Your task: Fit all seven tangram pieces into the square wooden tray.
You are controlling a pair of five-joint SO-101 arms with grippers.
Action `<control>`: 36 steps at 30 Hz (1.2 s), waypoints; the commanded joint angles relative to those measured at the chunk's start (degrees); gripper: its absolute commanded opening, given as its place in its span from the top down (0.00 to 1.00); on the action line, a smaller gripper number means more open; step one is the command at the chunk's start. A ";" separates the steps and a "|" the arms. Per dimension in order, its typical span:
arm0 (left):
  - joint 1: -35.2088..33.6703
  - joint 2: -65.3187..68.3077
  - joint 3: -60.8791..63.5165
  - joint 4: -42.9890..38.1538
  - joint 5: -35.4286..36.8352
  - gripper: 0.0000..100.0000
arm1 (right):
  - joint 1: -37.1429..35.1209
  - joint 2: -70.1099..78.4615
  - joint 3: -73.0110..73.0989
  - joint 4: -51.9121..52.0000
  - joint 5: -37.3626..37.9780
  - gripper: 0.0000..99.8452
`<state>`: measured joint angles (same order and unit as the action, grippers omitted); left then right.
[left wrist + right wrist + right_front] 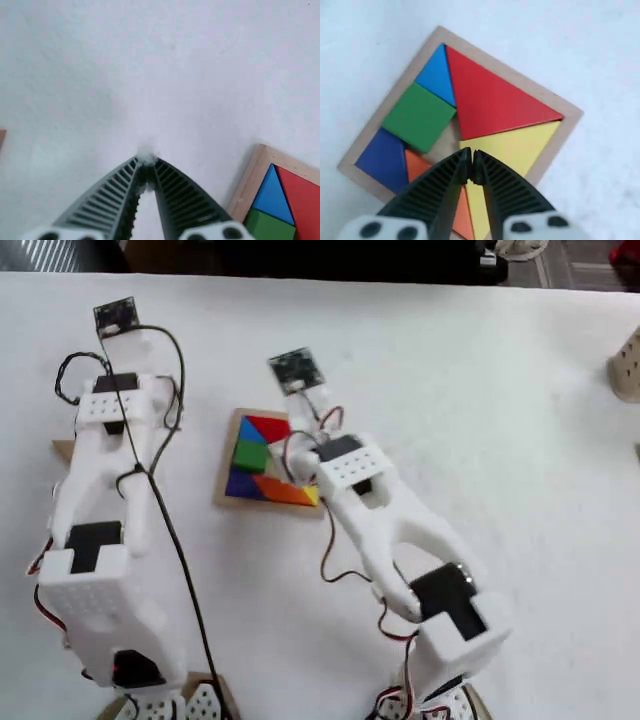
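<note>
At mid-table, the tray (572, 112) lies between the arms, coloured pieces inside its rim and a sliver of wood showing beside the green square (419, 117). The right gripper (471, 162) hangs over the yellow triangle (520, 147), jaws closed on nothing. The left gripper (146, 167), also closed and empty, sits over bare table (150, 65) just off the tray's edge.

Pale wooden tray (569, 114), matt pieces (490, 97)
</note>
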<state>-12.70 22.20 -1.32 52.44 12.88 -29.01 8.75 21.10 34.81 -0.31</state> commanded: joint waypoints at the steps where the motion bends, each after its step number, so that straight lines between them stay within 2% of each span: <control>1: 2.07 -0.22 -1.76 0.35 0.09 0.98 | 1.01 -3.65 2.29 -3.03 -0.62 0.98; 6: 4.88 -0.22 -0.26 -1.49 0.00 0.98 | 0.66 -4.26 4.84 -4.26 -0.53 0.98; 14: 8.92 6.64 -3.43 -14.24 0.26 0.98 | 9.89 -12.70 7.03 10.42 6.24 0.98; 21: 13.93 17.71 -19.87 -14.68 0.09 0.98 | 13.58 -14.99 17.49 -1.63 7.56 0.98; 25: 14.64 27.12 -31.74 -14.24 0.09 0.98 | 13.32 -14.64 17.93 -2.33 7.56 0.98; 31: 14.37 36.18 -45.80 -1.76 0.00 0.98 | 13.67 -14.55 17.76 -2.68 7.65 0.98; 36: 14.37 37.41 -52.40 14.07 -0.70 0.98 | 13.49 -14.55 17.76 -2.68 7.65 0.98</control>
<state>0.92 60.62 -46.86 54.55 12.79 -16.26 -3.30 39.38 33.32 6.20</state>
